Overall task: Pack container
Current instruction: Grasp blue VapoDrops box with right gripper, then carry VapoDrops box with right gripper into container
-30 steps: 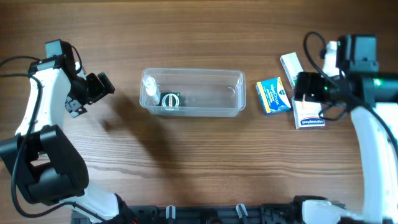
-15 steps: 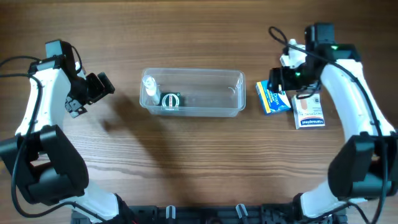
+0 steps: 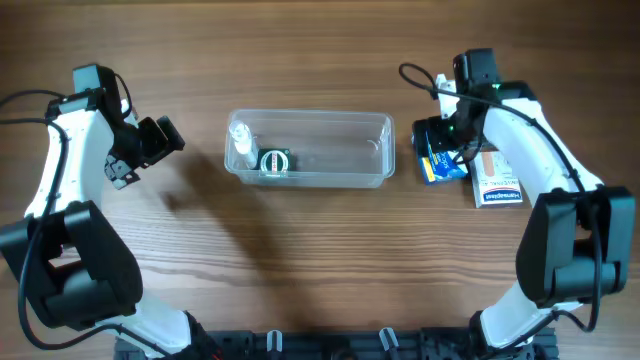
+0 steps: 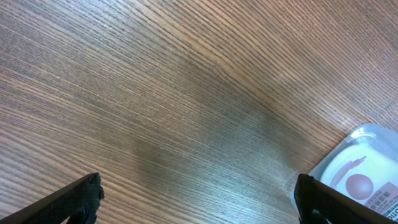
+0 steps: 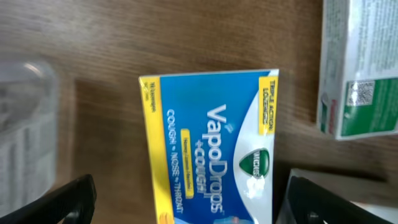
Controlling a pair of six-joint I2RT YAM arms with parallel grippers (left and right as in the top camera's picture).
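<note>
Overhead, we see the container [image 3: 310, 150] mid-frame, the left gripper [image 3: 160, 140] to its left and the right gripper [image 3: 442, 138] over a blue box [image 3: 440, 166]. The left wrist view shows jaws spread wide above the table [image 4: 186, 93]. Only the right wrist view reads "VapoDrops", jaws spread apart.

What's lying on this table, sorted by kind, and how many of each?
Clear container: 1
Small boxes: 3 (blue VapoDrops box, white-and-green box, white-and-blue box)
Small bottle, inside the container: 1
Round dark-green item, inside the container: 1
Total: 6
</note>
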